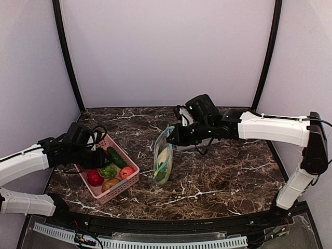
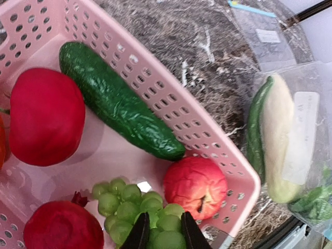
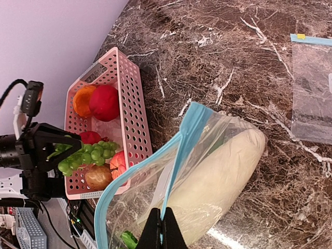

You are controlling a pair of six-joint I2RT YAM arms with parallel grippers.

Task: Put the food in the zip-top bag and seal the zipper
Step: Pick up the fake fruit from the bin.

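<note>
The zip-top bag [image 1: 163, 163] stands upright mid-table with its mouth open. My right gripper [image 3: 161, 228] is shut on one side of the teal-blue zipper [image 3: 182, 148] and holds that edge up. Inside the bag lie a long pale cabbage-like piece [image 3: 220, 179], a dark green piece [image 2: 254, 129] and leafy lettuce [image 2: 314, 203]. My left gripper [image 2: 162, 234] reaches into the pink basket [image 2: 207, 129], its fingers closed around a bunch of green grapes [image 2: 137, 205]. A pinkish-red round fruit [image 2: 199, 184] sits just beside them.
The basket also holds a dark cucumber [image 2: 119, 104], a red tomato [image 2: 46, 116], a beet [image 2: 62, 225], a potato [image 3: 98, 176] and an orange piece [image 3: 83, 100]. A second clear bag [image 3: 314, 93] lies flat on the marble behind the standing one.
</note>
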